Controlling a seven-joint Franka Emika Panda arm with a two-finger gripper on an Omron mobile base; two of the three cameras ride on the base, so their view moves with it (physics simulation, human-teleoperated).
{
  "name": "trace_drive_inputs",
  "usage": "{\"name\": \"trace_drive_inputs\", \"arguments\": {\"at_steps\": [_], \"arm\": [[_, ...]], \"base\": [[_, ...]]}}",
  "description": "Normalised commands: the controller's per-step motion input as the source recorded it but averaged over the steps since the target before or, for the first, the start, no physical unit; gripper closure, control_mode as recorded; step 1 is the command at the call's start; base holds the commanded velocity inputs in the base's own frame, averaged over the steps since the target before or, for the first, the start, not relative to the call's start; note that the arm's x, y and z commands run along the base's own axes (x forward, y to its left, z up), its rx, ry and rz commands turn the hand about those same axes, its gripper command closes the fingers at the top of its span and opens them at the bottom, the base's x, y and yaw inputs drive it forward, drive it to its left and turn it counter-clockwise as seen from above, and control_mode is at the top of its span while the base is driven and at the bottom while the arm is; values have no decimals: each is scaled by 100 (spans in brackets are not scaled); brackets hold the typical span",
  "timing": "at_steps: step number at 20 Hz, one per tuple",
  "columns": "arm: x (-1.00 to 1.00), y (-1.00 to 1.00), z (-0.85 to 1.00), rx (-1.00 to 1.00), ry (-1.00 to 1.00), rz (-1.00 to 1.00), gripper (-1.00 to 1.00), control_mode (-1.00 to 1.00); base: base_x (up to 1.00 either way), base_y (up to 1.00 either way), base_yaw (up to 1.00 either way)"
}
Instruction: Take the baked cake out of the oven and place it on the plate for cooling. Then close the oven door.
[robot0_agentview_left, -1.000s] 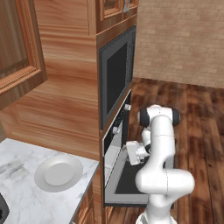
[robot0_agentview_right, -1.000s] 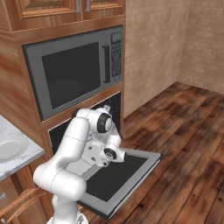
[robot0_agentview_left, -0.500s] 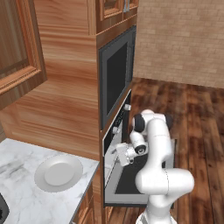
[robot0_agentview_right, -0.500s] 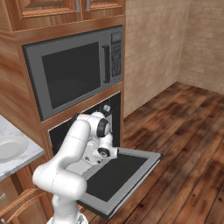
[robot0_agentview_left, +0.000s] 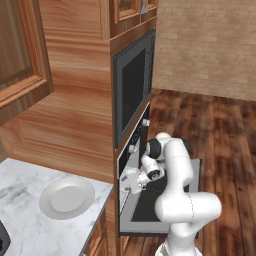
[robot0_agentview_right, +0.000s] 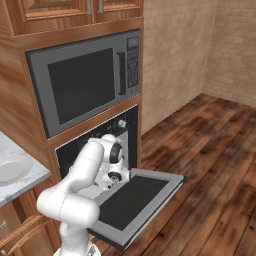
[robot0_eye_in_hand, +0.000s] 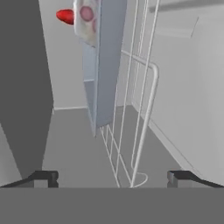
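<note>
The oven (robot0_agentview_right: 95, 150) sits low in the wood cabinetry, under the grey-framed microwave (robot0_agentview_right: 85, 82), and its door (robot0_agentview_right: 137, 197) is dropped flat, with the dark inner panel facing up. The white arm bends down over that door, its hand pointing into the opening.

The gripper (robot0_eye_in_hand: 111, 178) is spread wide: in the hand view the two dark fingertips stand far apart at the bottom corners, with nothing between them. In the left base view the gripper (robot0_agentview_left: 131, 181) is at the mouth of the oven, just above the inner edge of the door.

The hand view is rolled, so the oven's wire rack (robot0_eye_in_hand: 131, 109) runs up and down the picture rather than across. A flat grey tray (robot0_eye_in_hand: 103, 61) lies against the rack, and the cake (robot0_eye_in_hand: 85, 17) sits on the tray at its far end, near the top edge of the view (the red berry (robot0_eye_in_hand: 65, 16) sticks out sideways to the left). The cake is well apart from the fingertips, deeper in the oven.

The plate (robot0_agentview_left: 66, 197) lies on the marble counter (robot0_agentview_left: 25, 220) to the left of the oven, near the counter's right edge, with nothing on it.
</note>
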Motion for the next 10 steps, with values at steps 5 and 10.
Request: {"name": "trace_drive_inputs", "arguments": {"at_steps": [5,10], "arm": [[9,24,-31,0,-2,6,-100,-100],[16,20,-25,0,-7,7,-100,-100]], "base": [[0,0,0],[0,0,0]]}}
